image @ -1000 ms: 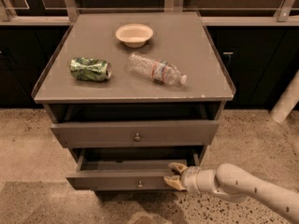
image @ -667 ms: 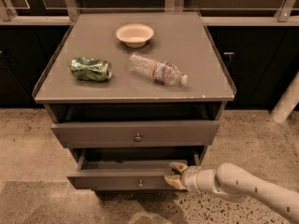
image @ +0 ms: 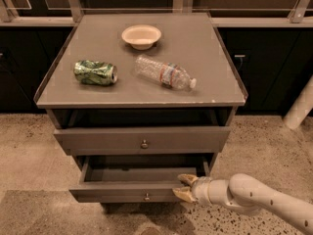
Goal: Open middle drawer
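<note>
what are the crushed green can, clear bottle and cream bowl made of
Crushed green can: thin metal, probably aluminium; shiny, dented. Clear bottle lying flat: plastic; see-through, ribbed. Round cream bowl: matte, perhaps paper or fibre; unsure. The pincer is at the right end of the open grey-brown middle drawer.

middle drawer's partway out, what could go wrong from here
The end effector is at the right end of the middle drawer front, away from its knob; an off-centre pull might skew and jam it.
The upper drawer appears to jut out just above; a rising arm could bump it.
The plastic bottle lies on its side on the cabinet top; a jolt may roll it.
</note>
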`<action>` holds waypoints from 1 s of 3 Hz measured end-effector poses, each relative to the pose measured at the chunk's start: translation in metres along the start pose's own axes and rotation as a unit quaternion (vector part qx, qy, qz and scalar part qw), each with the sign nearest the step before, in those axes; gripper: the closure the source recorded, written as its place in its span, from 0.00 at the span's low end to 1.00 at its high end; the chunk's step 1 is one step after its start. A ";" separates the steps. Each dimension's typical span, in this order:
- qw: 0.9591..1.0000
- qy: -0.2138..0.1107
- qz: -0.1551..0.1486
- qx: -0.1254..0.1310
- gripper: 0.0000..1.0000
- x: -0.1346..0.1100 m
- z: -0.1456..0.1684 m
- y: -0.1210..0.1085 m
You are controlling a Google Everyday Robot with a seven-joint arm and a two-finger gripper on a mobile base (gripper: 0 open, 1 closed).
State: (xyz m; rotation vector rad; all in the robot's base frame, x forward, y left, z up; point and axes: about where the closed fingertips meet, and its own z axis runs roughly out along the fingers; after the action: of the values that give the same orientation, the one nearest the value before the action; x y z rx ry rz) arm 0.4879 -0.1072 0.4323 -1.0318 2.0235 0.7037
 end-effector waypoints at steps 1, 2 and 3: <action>1.000 0.001 0.017 -0.012 0.92 0.013 -0.004 0.017; 1.000 0.001 0.016 -0.012 0.72 0.007 -0.007 0.017; 1.000 0.001 0.013 -0.018 0.49 0.006 -0.006 0.018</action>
State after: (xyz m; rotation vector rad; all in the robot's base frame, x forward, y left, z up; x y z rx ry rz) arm 0.4684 -0.1048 0.4330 -1.0286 2.0355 0.7551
